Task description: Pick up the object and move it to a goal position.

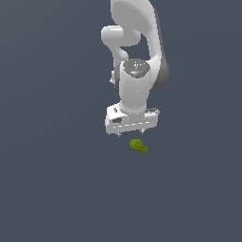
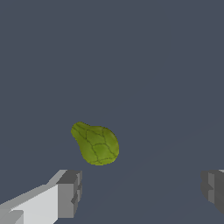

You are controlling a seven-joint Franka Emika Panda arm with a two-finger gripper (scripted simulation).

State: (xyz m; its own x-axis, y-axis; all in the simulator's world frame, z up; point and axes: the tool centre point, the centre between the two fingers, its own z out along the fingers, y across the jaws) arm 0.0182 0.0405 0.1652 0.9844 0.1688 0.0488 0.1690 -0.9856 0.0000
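Note:
The object (image 1: 138,146) is a small olive-green pear-like blob lying on the dark grey floor, its tapered end toward the exterior view's right. The white gripper (image 1: 129,133) hangs just above it and slightly toward the exterior view's left, not touching it. In the wrist view the object (image 2: 96,144) lies ahead of the gripper (image 2: 142,190), nearer one grey fingertip (image 2: 70,192); the other fingertip (image 2: 214,189) shows at the picture's edge. The fingers stand wide apart with nothing between them.
The white arm (image 1: 137,52) rises behind the gripper toward the top of the exterior view. A plain dark grey floor (image 1: 56,189) surrounds the object.

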